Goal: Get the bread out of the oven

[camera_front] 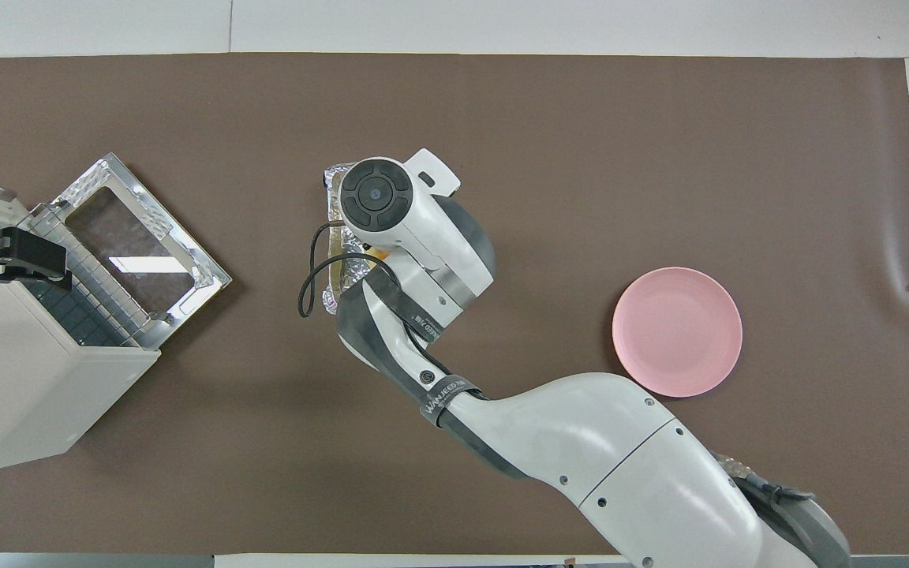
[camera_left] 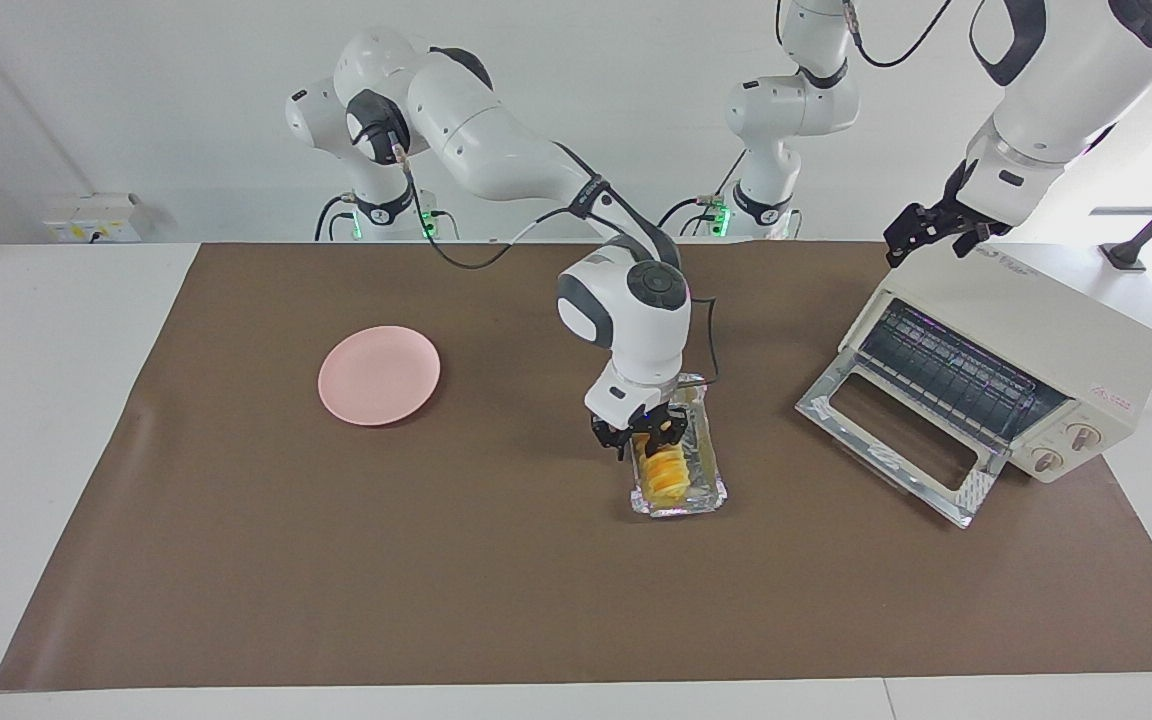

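The bench (camera_left: 66, 420) carried a brown mat (camera_left: 336, 560), and all items stood on that mat, the oven only partly.

The oven (camera_left: 1036, 330) stood at the left arm's end of the bench. Its drop-down door (camera_left: 896, 440) lay fully open, with the glass window facing up. The wire rack (camera_left: 956, 372) was visible inside and carried nothing visible. Two round knobs (camera_left: 1066, 447) were visible on the front panel, beside the door opening.

The bread (camera_left: 664, 470) was out of the oven. It lay in a crinkled foil tray (camera_left: 681, 500) near the middle of the mat, between the oven and the pink plate (camera_left: 379, 374). The tray stood well apart from both. In the overhead view, the right arm's wrist covered most of the tray (camera_front: 336, 185), and the bread could not be made out with certainty.

The right gripper (camera_left: 644, 432) was lowered into the tray, at the end of the bread nearer to the robots. Its fingers (camera_left: 671, 428) stood on either side of that end. Whether they were clenched on the loaf or merely close around it could not be determined.

The left gripper (camera_left: 926, 232) hung over the top of the oven, near its front edge. Its fingers (camera_front: 28, 256) were released and held nothing. The left arm waited there.

The pink plate was bare and lay toward the right arm's end of the bench.
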You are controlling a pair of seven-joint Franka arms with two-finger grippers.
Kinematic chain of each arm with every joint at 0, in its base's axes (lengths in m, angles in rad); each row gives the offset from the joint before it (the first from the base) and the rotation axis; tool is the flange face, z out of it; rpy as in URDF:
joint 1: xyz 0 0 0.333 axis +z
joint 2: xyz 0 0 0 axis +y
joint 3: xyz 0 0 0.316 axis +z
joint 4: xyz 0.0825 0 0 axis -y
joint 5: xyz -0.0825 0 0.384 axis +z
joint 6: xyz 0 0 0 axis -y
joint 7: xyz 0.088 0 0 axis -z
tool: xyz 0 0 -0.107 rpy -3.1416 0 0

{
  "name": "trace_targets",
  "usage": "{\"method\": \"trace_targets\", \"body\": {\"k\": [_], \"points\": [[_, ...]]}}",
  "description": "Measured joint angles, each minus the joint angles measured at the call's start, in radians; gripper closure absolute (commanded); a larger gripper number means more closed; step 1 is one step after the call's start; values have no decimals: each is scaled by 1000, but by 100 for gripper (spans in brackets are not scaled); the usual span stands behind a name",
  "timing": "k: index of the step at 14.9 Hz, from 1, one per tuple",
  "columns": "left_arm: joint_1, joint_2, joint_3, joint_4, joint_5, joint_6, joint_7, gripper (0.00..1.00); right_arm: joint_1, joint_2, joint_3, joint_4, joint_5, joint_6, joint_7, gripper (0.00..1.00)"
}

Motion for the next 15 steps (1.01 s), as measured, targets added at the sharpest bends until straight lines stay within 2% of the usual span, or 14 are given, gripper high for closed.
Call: {"method": "trace_targets", "body": {"k": [5, 8, 11, 15], "points": [[5, -6, 4, -3, 0, 0, 0, 0, -10, -1, -2, 2, 0, -5, 0, 100], [6, -7, 5, -4, 0, 0, 0, 0, -41, -13, -2, 17, 0, -58, -4, 100], [6, -7, 5, -4, 0, 0, 0, 0, -120, -61, -3, 43, 43, -164, -97, 100], [6, -7, 5, -4, 0, 0, 0, 0, -289, -116, -9, 101, 63, -297, -346, 100]]}}
